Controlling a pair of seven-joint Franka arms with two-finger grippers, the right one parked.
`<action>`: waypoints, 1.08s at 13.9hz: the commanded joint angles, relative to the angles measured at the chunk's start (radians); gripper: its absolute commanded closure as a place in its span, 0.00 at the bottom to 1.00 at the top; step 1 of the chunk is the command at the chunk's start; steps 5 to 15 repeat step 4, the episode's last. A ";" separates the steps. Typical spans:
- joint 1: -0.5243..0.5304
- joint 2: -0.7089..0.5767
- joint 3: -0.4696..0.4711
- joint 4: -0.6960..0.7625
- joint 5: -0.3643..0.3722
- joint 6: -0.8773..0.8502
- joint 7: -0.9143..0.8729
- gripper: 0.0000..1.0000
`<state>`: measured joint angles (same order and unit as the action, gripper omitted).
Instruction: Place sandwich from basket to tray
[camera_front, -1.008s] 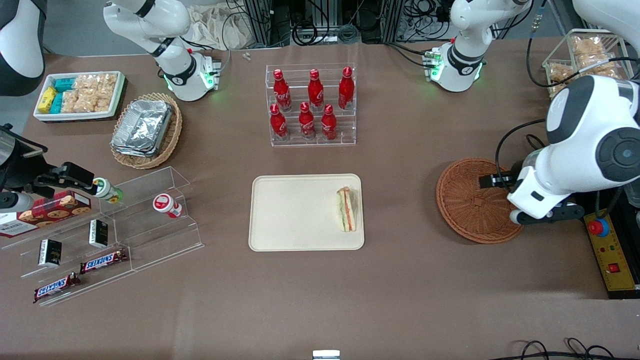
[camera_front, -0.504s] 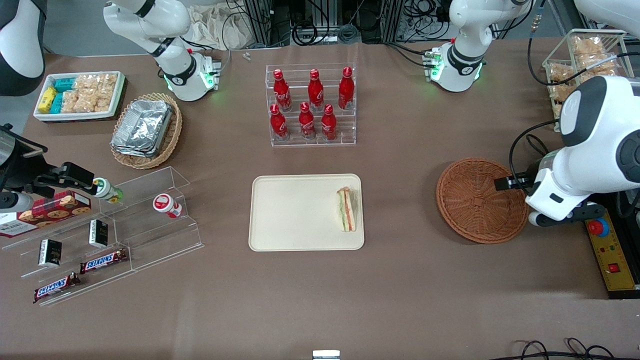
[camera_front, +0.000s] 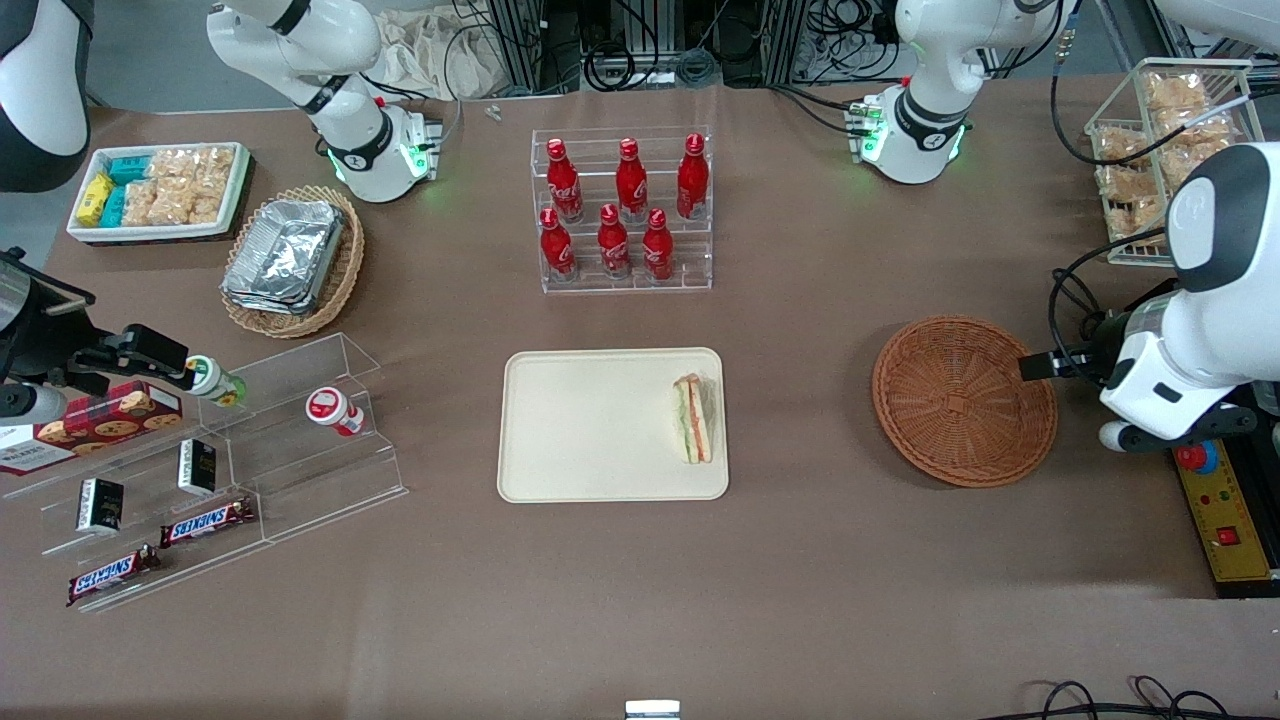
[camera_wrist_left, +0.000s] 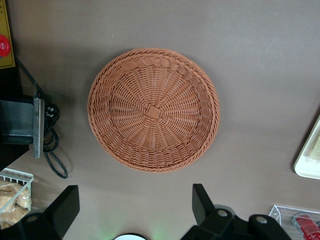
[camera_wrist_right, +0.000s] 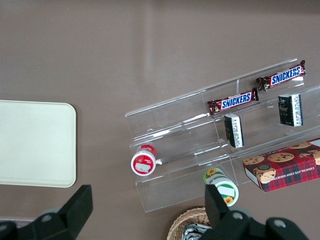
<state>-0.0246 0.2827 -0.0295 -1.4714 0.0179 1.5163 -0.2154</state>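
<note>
wicker basket (camera_front: 963, 401): holds nothing
sandwich (camera_front: 696, 418): lying on tray (camera_front: 590, 425), at the edge nearest basket
gripper (camera_wrist_left: 135, 205): above table beside basket, fingers spread, gripping nothing

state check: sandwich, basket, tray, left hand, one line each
sandwich: lying on the tray, at its edge nearest the basket, free of the hand
basket: empty, upright on the table
tray: flat on the table, holds only the sandwich
left hand: open, holding nothing, above the table beside the basket toward the working arm's end
</note>
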 joint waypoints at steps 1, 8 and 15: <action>-0.012 -0.005 0.023 0.037 -0.022 0.008 0.024 0.00; -0.014 0.023 0.020 0.082 -0.021 0.008 0.033 0.00; -0.014 0.023 0.020 0.082 -0.021 0.008 0.033 0.00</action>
